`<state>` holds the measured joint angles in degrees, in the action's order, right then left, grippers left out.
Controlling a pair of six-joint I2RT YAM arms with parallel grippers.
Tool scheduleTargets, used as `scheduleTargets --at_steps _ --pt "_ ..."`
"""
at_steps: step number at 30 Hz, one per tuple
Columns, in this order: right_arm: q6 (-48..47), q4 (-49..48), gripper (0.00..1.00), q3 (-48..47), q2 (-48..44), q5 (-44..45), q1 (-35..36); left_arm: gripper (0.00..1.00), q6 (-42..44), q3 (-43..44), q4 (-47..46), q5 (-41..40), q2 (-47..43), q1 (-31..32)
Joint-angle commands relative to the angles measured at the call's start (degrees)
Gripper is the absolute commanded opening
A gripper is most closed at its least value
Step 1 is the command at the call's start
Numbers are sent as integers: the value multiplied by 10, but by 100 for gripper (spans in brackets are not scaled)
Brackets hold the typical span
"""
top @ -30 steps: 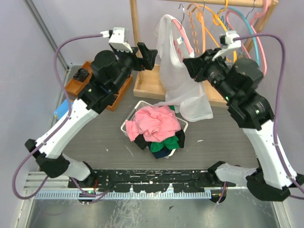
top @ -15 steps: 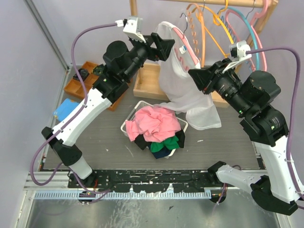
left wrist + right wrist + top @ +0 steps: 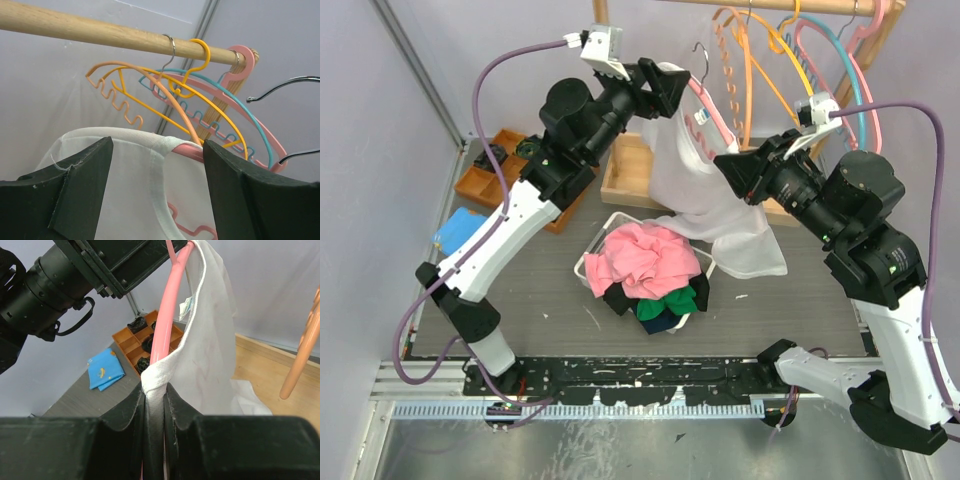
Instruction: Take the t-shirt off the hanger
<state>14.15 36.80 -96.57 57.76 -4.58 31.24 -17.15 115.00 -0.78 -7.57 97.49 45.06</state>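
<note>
White arms (image 3: pixel 510 235), purple cables (image 3: pixel 476 100), black left tool (image 3: pixel 660 88), black right tool (image 3: pixel 728 172).

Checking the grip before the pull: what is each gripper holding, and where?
Right gripper: shut on the t-shirt, pinching its bunched edge where it wraps the hanger. Left gripper: open astride the t-shirt's shoulder, holding nothing.

Basket (image 3: pixel 594 243), organizer (image 3: pixel 480 181) on grey table (image 3: pixel 540 292)

You have bright, even, diffuse light with only soft shadows. Close to the lens, the right gripper (image 3: pixel 154 392) looks dark and slightly soft.
</note>
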Motion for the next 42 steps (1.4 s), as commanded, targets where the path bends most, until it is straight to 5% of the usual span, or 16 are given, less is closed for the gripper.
scheduleTargets --at_steps 1,16,27,30,37,42 --pt "4 -80 1 -19 -14 -14 0 79 10 -16 6 -8 -17 -1" --pt "11 -96 1 -18 -6 -16 0 84 10 -133 -60 31 -99 -1" --pt "11 -93 0 -34 -3 -37 0 81 23 -97 -35 -5 -49 -1" --pt "12 -91 1 -33 -6 -36 0 71 32 -82 -28 -21 -37 -1" --pt "7 -81 0 -32 -17 -32 0 17 53 -40 -8 -73 -14 -4" --pt "4 -73 1 -24 -30 -32 0 9 58 -1 15 -97 5 -20"
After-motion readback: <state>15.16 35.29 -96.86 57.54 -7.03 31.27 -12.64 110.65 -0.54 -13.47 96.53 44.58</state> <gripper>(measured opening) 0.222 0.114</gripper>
